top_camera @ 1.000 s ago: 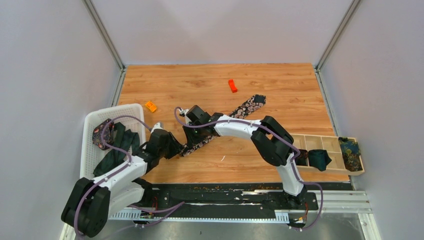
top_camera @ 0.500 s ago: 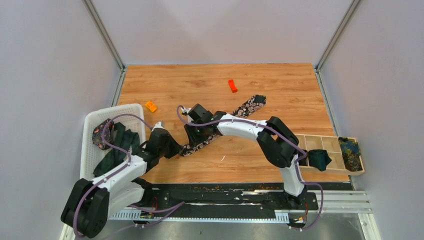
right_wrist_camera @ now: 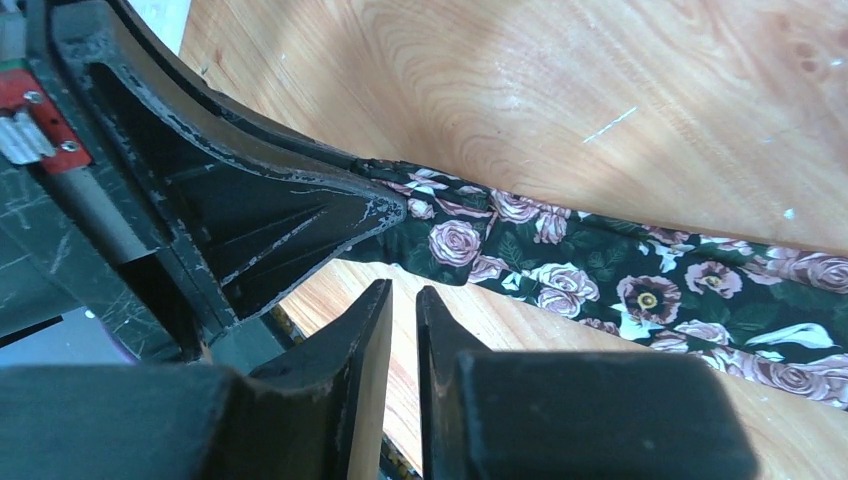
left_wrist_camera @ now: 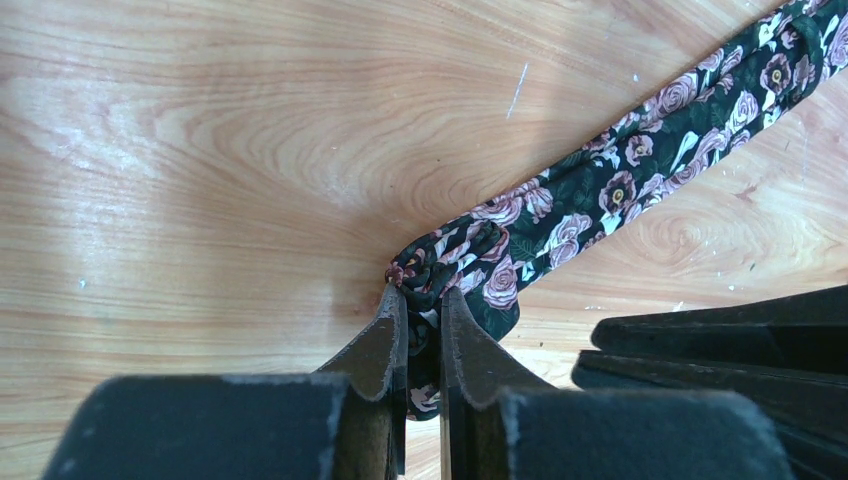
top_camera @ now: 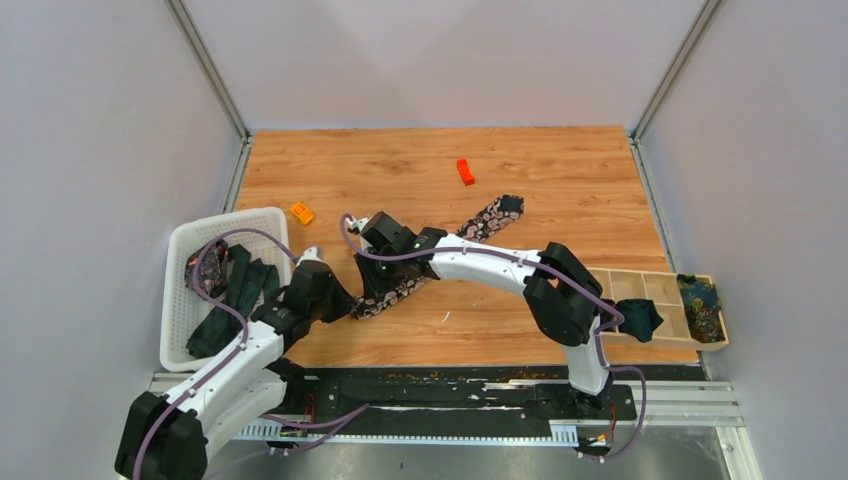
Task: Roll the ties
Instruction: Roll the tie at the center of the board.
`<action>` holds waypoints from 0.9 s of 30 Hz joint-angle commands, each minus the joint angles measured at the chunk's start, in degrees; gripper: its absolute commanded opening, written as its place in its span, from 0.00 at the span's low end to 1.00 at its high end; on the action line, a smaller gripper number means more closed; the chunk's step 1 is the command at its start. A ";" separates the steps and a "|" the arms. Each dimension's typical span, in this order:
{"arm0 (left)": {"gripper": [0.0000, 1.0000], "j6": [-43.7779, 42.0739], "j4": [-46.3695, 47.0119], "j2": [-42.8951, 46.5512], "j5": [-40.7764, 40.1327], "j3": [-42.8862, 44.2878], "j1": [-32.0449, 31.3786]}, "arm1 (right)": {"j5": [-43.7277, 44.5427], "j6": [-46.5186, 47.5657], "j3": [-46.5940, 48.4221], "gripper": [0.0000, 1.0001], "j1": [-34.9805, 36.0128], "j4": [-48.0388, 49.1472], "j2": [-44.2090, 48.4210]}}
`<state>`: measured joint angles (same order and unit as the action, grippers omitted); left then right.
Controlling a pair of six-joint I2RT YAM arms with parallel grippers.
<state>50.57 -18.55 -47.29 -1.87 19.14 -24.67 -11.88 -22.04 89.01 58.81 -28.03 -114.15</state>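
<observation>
Inspector: How far along is the task, taken from left to right?

Technician: At the left, the white basket [top_camera: 178, 290] holds several dark ties [top_camera: 235, 295], loose and unrolled. Just right of it, the left gripper [left_wrist_camera: 422, 300] has its jaws clamped on the bunched near-left end of the floral tie [top_camera: 470, 225]. Only that end is gathered. The rest of the strip lies flat, running diagonally toward the far right. The roll is judged barely begun.

Inspector: And the right gripper?

Technician: The right gripper [right_wrist_camera: 400, 292] hangs just beside the left one, over the same end of the tie. Its jaws stand almost together with a thin slit between them, and nothing shows in that slit. At the right edge, the wooden tray [top_camera: 662, 290] carries a teal bundle [top_camera: 636, 318] in one compartment and a blue-yellow patterned tie [top_camera: 700, 305] at its right end. These are probably finished. The floral tie and the basket ties remain.

Inspector: What room is there for moving?

Technician: The two grippers are crowded together, so finger contact is the main risk. The basket stands near the left gripper, and the near edge of the table [top_camera: 450, 150] is not far from the gathered end. Rolling along the strip leads toward open wood. The orange block [top_camera: 301, 212] and the red block [top_camera: 465, 171] lie apart from the tie. The red one is near the tie's far tip.
</observation>
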 commanded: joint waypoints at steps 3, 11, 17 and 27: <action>0.02 -1.25 -2.51 2.31 -0.59 2.02 -0.13 | 0.91 -2.05 2.46 0.14 0.60 1.52 -3.33; 0.02 -1.17 -3.68 3.74 -0.02 2.44 -0.12 | -0.19 -2.78 2.31 0.12 0.78 3.25 -6.43; 0.02 -0.95 -4.45 4.49 1.24 3.10 -0.12 | -0.80 -3.13 2.30 0.11 1.09 3.95 -7.66; 0.02 -1.66 -6.82 4.97 2.52 6.14 -0.12 | -1.56 -3.50 2.73 0.11 1.62 4.48 -8.02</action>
<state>50.00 -25.41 -42.89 -0.89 21.50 -24.67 -12.56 -24.27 89.43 59.64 -25.71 -121.56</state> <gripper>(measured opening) 0.135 0.112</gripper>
